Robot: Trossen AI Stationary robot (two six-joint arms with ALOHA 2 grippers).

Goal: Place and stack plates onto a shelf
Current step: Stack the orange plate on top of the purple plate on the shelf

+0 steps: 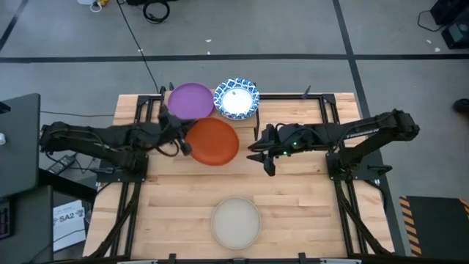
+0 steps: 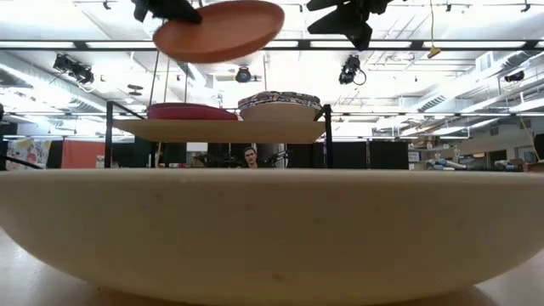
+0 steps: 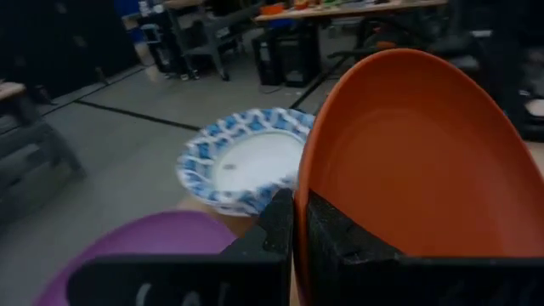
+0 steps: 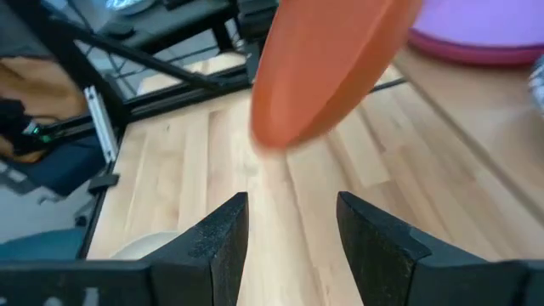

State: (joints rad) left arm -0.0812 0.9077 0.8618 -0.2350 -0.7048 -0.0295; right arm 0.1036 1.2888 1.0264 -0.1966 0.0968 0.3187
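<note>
Left gripper clamps orange plate aloft; right gripper open, empty

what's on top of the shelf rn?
Two stacks on the shelf: a purple plate tops one, with pink showing beneath; a blue-rimmed plate tops the other. How many lie under each is covered. The orange plate is in the left pincer.

Overhead, table-level and both wrist cameras all share the raised orange plate.

Your left gripper pinches the orange plate's rim. Beyond it you see the blue-rimmed plate beside the purple plate.
</note>
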